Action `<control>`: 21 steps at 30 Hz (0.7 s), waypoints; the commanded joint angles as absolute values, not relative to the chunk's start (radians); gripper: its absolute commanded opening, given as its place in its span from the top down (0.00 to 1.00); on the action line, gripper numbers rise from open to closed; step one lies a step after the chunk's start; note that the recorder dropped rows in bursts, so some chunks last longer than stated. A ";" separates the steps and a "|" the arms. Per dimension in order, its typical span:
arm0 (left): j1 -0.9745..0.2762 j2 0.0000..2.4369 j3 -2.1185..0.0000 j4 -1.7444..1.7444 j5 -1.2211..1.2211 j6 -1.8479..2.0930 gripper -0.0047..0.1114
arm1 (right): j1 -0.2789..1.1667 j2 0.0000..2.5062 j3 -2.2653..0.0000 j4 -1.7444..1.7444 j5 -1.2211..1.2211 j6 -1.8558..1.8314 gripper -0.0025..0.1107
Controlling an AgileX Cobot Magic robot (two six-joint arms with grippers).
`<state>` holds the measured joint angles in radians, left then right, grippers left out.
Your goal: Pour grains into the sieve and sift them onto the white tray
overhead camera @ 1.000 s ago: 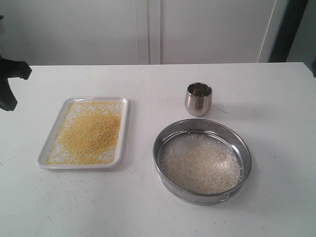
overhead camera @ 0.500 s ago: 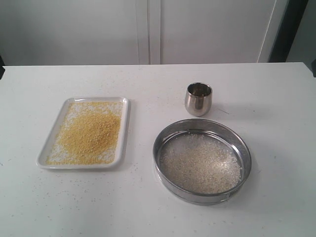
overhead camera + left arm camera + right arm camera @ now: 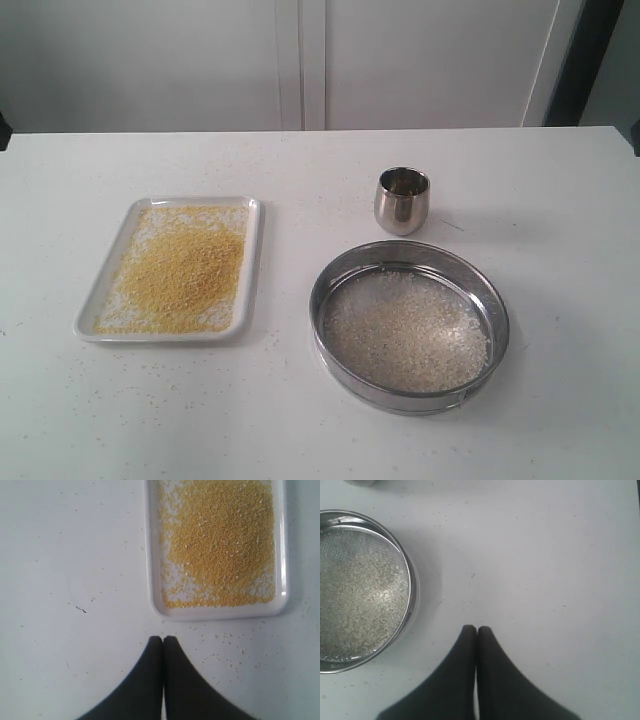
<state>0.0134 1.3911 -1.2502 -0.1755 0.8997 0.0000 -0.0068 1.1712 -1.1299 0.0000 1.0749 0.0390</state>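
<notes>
Seemingly finishing sifting, with grains [image 3: 185, 268] on the white tray [image 3: 160, 337] at nine o'clock, sieve [image 3: 400, 400] at four. Holding left claw [image 3: 162, 639] and right claw [image 3: 476, 628] pinched together, empty; next, probably just parking.

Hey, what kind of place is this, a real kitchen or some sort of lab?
Most likely a lab or test bench rather than a home kitchen: a white table against plain white panels, set with a sieve, a white tray of yellow grains and a steel cup.

A small steel cup [image 3: 402, 200] stands upright on the white table [image 3: 560, 190]. It looks empty, though its inside is dim. Pale panels [image 3: 150, 60] stand behind.
</notes>
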 commanded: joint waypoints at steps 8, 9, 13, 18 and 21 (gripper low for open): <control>0.019 1.172 -1.063 -0.176 0.814 0.000 0.96 | -0.012 1.168 -1.126 0.000 1.065 0.039 0.98; 0.019 1.158 -1.046 -0.176 0.795 0.000 0.96 | -0.012 1.168 -1.126 0.000 1.065 0.039 0.98; 0.019 1.089 -0.962 -0.176 0.727 0.000 0.96 | -0.012 1.168 -1.126 0.000 1.065 0.039 0.98; 0.019 1.015 -0.882 -0.176 0.674 0.000 0.96 | -0.012 1.168 -1.126 0.000 1.068 0.039 0.98; 0.019 0.980 -0.835 -0.176 0.648 0.000 0.96 | -0.012 1.168 -1.126 0.000 1.068 0.039 0.98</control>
<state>0.0134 1.0152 -0.8767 -0.1726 0.6685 0.0000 -0.0068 1.1712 -1.1299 0.0000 1.0749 0.0390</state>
